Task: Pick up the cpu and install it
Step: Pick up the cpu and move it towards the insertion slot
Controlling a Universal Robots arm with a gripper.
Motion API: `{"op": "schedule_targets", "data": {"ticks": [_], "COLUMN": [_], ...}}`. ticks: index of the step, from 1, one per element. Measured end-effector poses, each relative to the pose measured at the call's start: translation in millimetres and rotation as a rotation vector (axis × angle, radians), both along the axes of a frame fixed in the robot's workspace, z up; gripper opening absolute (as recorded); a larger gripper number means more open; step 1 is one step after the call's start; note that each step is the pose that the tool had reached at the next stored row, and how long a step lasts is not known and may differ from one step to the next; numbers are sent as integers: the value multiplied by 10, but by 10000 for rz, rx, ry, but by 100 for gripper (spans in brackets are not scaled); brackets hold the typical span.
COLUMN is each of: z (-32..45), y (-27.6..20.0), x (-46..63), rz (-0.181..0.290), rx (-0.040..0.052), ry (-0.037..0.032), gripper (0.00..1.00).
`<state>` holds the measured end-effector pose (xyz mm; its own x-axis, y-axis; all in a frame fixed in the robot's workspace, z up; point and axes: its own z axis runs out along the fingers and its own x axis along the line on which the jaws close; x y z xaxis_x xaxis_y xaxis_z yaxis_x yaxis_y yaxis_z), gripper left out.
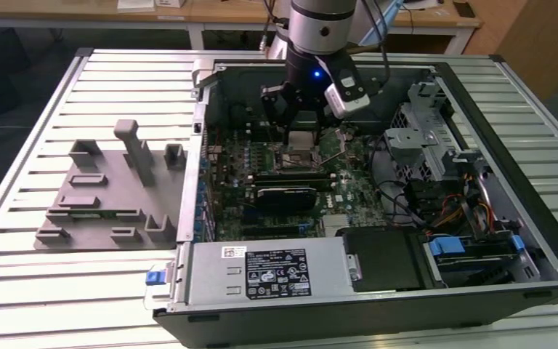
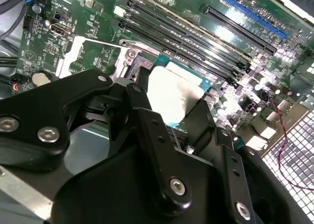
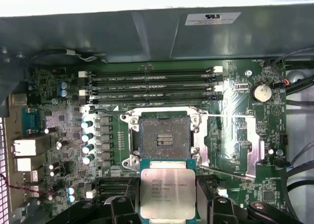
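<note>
Metal on top and, I'd guess, fragile underneath: the cpu [image 3: 168, 192] looked light, stiff and unforgiving, so its bare edges were your only sane hold. In the first wrist view it was a silvery square with a thin green rim, clamped in your gripper [image 3: 168, 211] just beside the open socket [image 3: 164, 136]. In the second wrist view the fingers [image 2: 147, 131] pinched opposite edges (lid left uncovered). In the exterior view you hung inside the computer case [image 1: 357, 323].
</note>
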<state>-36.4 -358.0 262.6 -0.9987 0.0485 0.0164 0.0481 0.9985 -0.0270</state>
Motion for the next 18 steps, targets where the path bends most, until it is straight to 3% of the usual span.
{"op": "schedule_targets", "data": {"ticks": [9,18], "z": [-35,-116], "y": [12,72], "x": [1,12], "rz": [43,79], "rx": [163,178], "ry": [0,0], "gripper": [54,54]}}
